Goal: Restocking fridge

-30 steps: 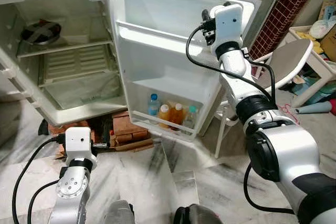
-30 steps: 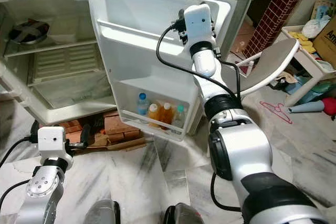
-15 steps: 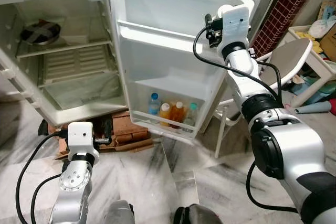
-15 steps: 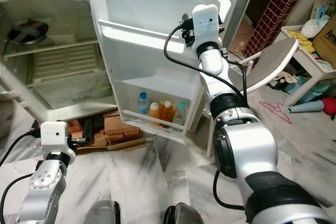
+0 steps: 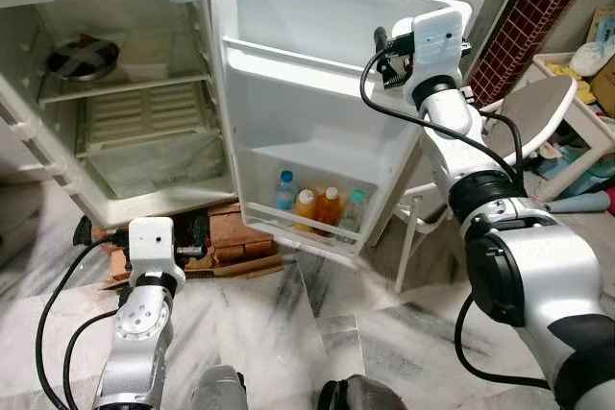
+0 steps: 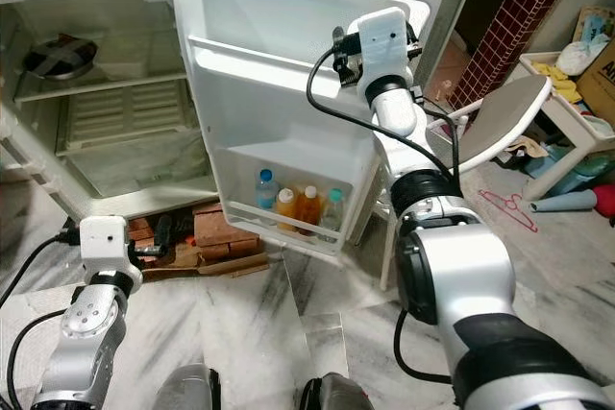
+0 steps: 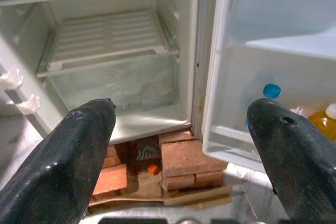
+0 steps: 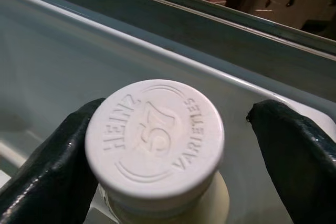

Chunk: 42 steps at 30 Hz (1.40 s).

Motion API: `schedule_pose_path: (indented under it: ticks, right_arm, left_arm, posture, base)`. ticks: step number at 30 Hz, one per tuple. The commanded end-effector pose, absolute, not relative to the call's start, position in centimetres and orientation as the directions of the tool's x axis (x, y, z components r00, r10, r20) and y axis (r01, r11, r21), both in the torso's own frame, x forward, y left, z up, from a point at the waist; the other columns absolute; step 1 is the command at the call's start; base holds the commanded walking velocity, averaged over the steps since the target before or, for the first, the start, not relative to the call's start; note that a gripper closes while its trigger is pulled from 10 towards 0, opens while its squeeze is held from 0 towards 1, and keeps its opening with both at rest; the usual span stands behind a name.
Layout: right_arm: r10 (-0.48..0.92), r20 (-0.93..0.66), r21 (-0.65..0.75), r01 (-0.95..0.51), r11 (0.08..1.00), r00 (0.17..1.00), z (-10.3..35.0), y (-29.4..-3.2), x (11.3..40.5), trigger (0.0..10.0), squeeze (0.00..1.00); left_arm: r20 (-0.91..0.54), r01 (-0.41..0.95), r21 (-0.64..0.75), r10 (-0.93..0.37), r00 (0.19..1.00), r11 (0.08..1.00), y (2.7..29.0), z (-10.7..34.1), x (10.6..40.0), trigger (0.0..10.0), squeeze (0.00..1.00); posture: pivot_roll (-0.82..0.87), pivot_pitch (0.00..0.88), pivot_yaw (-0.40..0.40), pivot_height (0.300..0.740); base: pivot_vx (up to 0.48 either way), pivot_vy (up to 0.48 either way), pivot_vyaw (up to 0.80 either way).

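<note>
standing between the right gripper's point(image 8: 173, 145) fingers, a white-capped heinz bottle point(image 8: 155, 137) sits at the upper shelf point(image 5: 298, 69) of the open fridge door point(image 5: 288, 7); one finger touches its cap, the other is off it, so the jaws are parted, not clamped. four bottles point(image 5: 317, 206) already fill the lower door shelf, so restocking looks well along. the wrist view gives the cap's lettering; the eye views give the arm's reach. the left gripper point(image 7: 178, 129) hangs wide open and empty, low before the fridge point(image 5: 125, 93).
</note>
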State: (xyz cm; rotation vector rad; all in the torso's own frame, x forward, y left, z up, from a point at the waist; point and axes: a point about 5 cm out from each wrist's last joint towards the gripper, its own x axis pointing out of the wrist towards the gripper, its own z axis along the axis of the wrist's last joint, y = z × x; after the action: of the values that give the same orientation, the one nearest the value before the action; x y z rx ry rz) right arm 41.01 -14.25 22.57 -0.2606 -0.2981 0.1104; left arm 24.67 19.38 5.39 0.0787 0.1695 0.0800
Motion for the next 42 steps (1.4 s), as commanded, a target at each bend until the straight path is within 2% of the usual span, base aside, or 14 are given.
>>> schedule_pose_path:
  ticks: [1,6,16,17,18,19,20,21,22,23,33,39,40,42]
  right_arm:
    - [0.120,0.295,-0.248,-0.045,0.968,0.948,23.8,-15.6,41.2,10.0,1.00]
    - [0.138,0.281,-0.242,-0.069,0.968,0.950,23.5,-16.0,41.1,10.0,1.00]
    - [0.341,0.179,-0.292,-0.281,0.914,0.923,22.4,-15.0,40.9,10.0,0.97]
    - [0.352,0.167,-0.297,-0.293,0.909,0.921,22.3,-14.9,40.9,10.0,0.89]
    - [0.361,0.159,-0.299,-0.304,0.905,0.919,22.1,-14.9,40.9,10.0,0.60]
    - [0.370,0.151,-0.296,-0.315,0.902,0.917,22.0,-14.8,40.8,10.0,0.60]
    - [0.379,0.137,-0.300,-0.326,0.896,0.915,21.7,-14.9,40.8,10.0,0.45]
    - [0.382,0.135,-0.302,-0.329,0.894,0.914,21.6,-14.9,40.7,10.0,0.18]
    - [0.382,0.135,-0.302,-0.329,0.894,0.914,21.6,-14.9,40.7,10.0,0.18]
    - [0.383,0.132,-0.297,-0.332,0.895,0.914,21.4,-15.1,40.7,10.0,0.00]
    - [0.300,0.117,-0.263,-0.262,0.929,0.947,20.1,-17.1,40.2,10.0,0.00]
    - [0.290,0.137,-0.243,-0.251,0.937,0.947,20.2,-16.8,40.3,10.0,0.00]
    - [0.279,0.146,-0.235,-0.241,0.942,0.949,20.4,-16.8,40.4,7.0,0.00]
    - [0.263,0.157,-0.223,-0.225,0.948,0.952,20.8,-16.7,40.5,6.5,0.00]
  left_arm:
    - [-0.176,-0.075,0.090,0.090,0.980,0.993,19.3,5.0,24.6,10.0,0.00]
    - [-0.175,-0.072,0.089,0.086,0.981,0.993,19.2,5.0,24.8,10.0,0.00]
    - [-0.173,-0.065,0.091,0.080,0.982,0.994,19.3,4.9,25.1,10.0,0.00]
    - [-0.172,-0.065,0.090,0.080,0.982,0.994,19.2,4.9,25.1,10.0,0.00]
    - [-0.172,-0.065,0.089,0.079,0.982,0.994,19.2,4.9,25.1,10.0,0.00]
    - [-0.172,-0.064,0.090,0.079,0.982,0.994,19.2,4.9,25.2,10.0,0.00]
    - [-0.172,-0.064,0.090,0.079,0.982,0.994,19.2,4.9,25.2,10.0,0.00]
    - [-0.172,-0.064,0.091,0.079,0.982,0.994,19.2,4.9,25.2,10.0,0.00]
    - [-0.172,-0.064,0.091,0.079,0.982,0.994,19.2,4.9,25.2,10.0,0.00]
    - [-0.172,-0.065,0.092,0.081,0.982,0.994,19.3,4.9,25.2,10.0,0.00]
    - [-0.175,-0.063,0.094,0.079,0.981,0.994,19.3,4.8,25.3,10.0,0.00]
    - [-0.174,-0.053,0.092,0.068,0.982,0.994,19.0,4.9,25.6,10.0,0.00]
    - [-0.173,-0.052,0.093,0.067,0.983,0.994,19.0,4.9,25.6,10.0,0.00]
    - [-0.173,-0.051,0.093,0.066,0.983,0.994,19.1,4.9,25.7,10.0,0.00]
  posture:
    - [0.14,0.037,-0.096,0.740]
    - [0.13,0.037,-0.093,0.740]
    - [0.13,0.033,-0.086,0.740]
    - [0.13,0.033,-0.086,0.740]
    - [0.13,0.033,-0.086,0.740]
    - [0.13,0.032,-0.086,0.740]
    - [0.13,0.032,-0.085,0.740]
    - [0.13,0.032,-0.085,0.740]
    - [0.13,0.032,-0.085,0.740]
    - [0.13,0.032,-0.086,0.740]
    - [0.12,0.028,-0.076,0.740]
    - [0.11,0.026,-0.072,0.740]
    - [0.11,0.026,-0.072,0.740]
    - [0.11,0.025,-0.073,0.740]
  base:
    - [0.000,0.000,0.00]
    - [0.000,0.000,0.00]
    - [0.000,0.000,0.00]
    - [0.000,0.000,0.00]
    - [0.000,0.000,0.00]
    - [0.000,0.000,0.00]
    - [0.000,0.000,0.00]
    - [0.000,0.000,0.00]
    - [0.000,0.000,0.00]
    - [0.000,0.000,0.00]
    - [0.000,0.000,0.00]
    - [0.000,0.000,0.00]
    - [0.000,0.000,0.00]
    - [0.000,0.000,0.00]
